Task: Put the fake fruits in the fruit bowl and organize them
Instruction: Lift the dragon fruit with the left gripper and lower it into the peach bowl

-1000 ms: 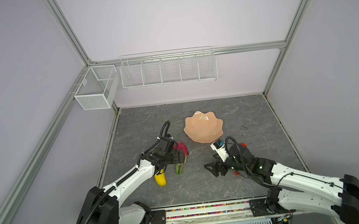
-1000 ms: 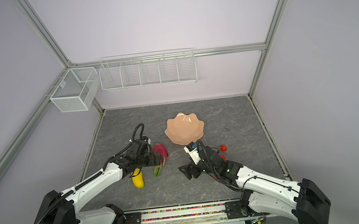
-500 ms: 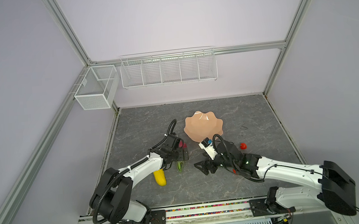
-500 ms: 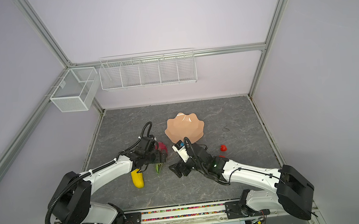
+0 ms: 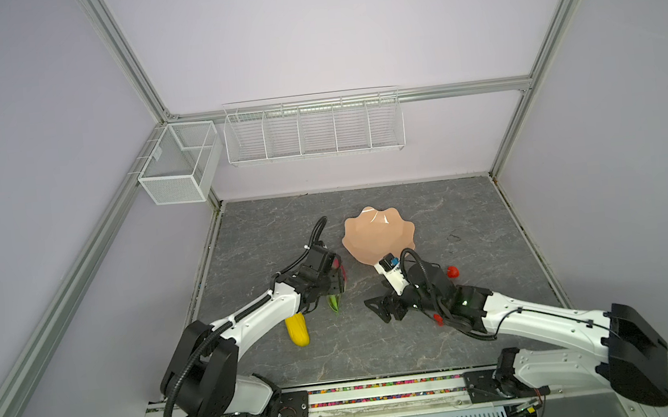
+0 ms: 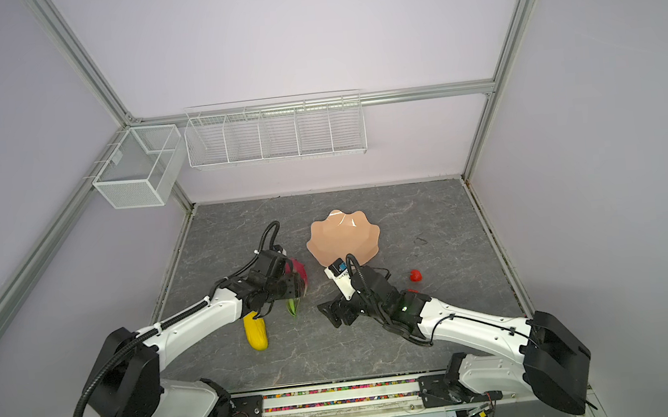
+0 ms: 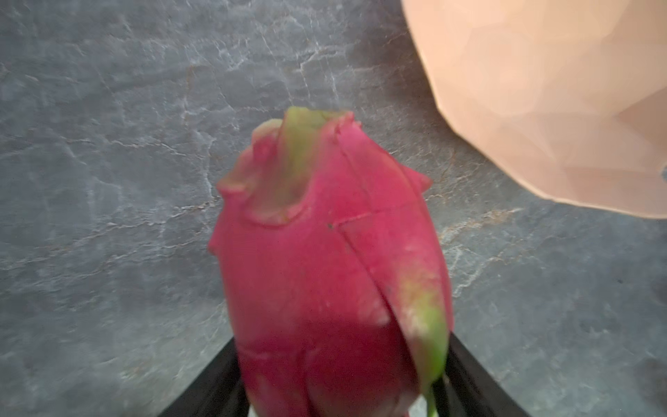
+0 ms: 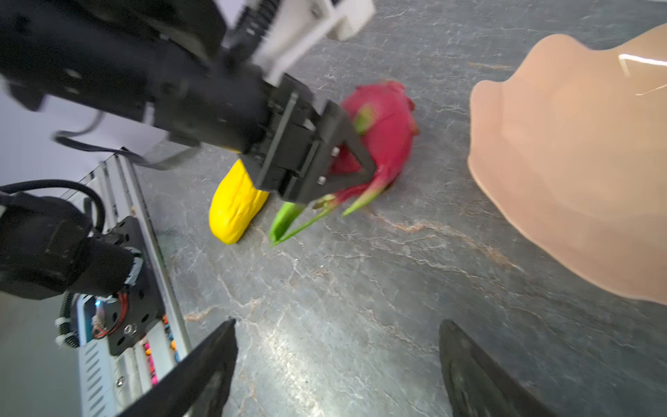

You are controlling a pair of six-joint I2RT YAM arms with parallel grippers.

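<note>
The magenta dragon fruit (image 5: pixel 341 273) (image 6: pixel 299 269) (image 7: pixel 325 270) (image 8: pixel 388 130) is just above the dark table left of the fruit bowl, its green tip (image 5: pixel 335 302) pointing to the front. My left gripper (image 5: pixel 337 286) (image 6: pixel 298 290) (image 7: pixel 343 375) (image 8: pixel 346 162) is closing on it, a black finger against each side. The yellow fruit (image 5: pixel 297 333) (image 6: pixel 256 336) (image 8: pixel 234 205) lies partly under the left arm. The empty peach fruit bowl (image 5: pixel 372 235) (image 6: pixel 339 234) (image 7: pixel 541 90) (image 8: pixel 577 162) sits mid-table. My right gripper (image 5: pixel 377 309) (image 6: pixel 330 314) (image 8: pixel 337 332) is open over bare table. One red strawberry (image 5: pixel 452 272) (image 6: pixel 415 276) lies right of it, and another (image 5: pixel 438 319) peeks from under the right arm.
Two white wire baskets (image 5: pixel 178 166) (image 5: pixel 312 126) hang on the back and left walls, one on each, well above the table. A metal rail (image 5: pixel 383 392) with both arm bases runs along the front edge. The two grippers are close together in front of the bowl.
My left gripper moved in over the dragon fruit and is closing on it. The right arm shifted slightly left in front of the bowl, still open.
</note>
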